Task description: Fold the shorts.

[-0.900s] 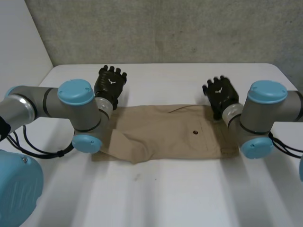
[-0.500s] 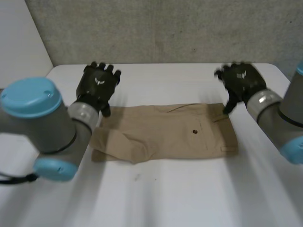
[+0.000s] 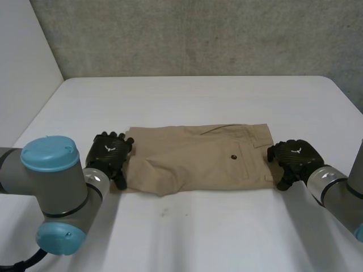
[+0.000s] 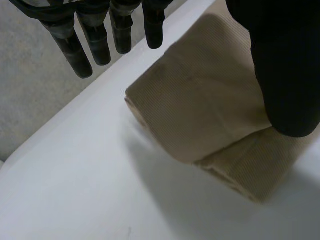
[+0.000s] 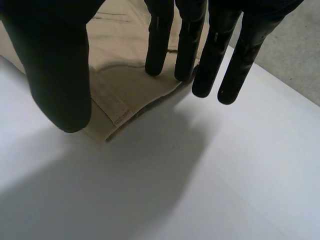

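Observation:
Tan shorts [image 3: 198, 157] lie folded flat across the middle of the white table [image 3: 187, 238], a dark button on their upper layer. My left hand [image 3: 109, 153] hovers at the shorts' left end, fingers straight; in its wrist view the thumb [image 4: 285, 70] hangs over the folded leg end [image 4: 200, 115]. My right hand [image 3: 294, 157] is at the right end by the waistband. In the right wrist view its fingers [image 5: 187, 45] are partly curled above the waistband corner [image 5: 117, 107], holding nothing.
A grey wall [image 3: 193, 37] runs behind the table's far edge. Bare white tabletop lies in front of the shorts and beyond them.
Both hands have come from behind the shorts toward the near side and dropped to the shorts' left and right ends. The shorts have not moved.

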You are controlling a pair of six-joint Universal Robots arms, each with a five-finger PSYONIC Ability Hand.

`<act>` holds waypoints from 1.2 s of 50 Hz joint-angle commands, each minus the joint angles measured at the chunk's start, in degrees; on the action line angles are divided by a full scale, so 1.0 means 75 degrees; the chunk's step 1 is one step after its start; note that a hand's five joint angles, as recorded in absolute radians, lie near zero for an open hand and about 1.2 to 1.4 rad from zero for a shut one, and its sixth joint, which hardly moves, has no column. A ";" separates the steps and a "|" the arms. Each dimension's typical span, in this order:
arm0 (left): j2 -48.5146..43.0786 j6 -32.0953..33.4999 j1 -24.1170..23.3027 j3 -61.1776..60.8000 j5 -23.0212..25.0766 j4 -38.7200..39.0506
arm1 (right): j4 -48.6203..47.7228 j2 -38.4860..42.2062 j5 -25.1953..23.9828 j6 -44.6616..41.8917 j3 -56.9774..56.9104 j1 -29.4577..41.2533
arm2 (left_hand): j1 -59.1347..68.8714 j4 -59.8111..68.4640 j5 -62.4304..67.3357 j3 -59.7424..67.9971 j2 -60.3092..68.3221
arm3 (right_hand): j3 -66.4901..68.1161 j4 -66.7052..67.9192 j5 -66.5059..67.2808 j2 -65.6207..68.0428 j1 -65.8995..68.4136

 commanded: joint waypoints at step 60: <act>0.2354 -0.0682 -0.0374 0.0677 -0.0116 -0.0205 | 0.1936 0.0657 -0.2397 -0.1114 -0.2675 0.3879 | 0.0107 0.0060 -0.0064 0.0002 0.0063 | -0.3063 -0.3022 -0.2864 -0.3066 -0.2425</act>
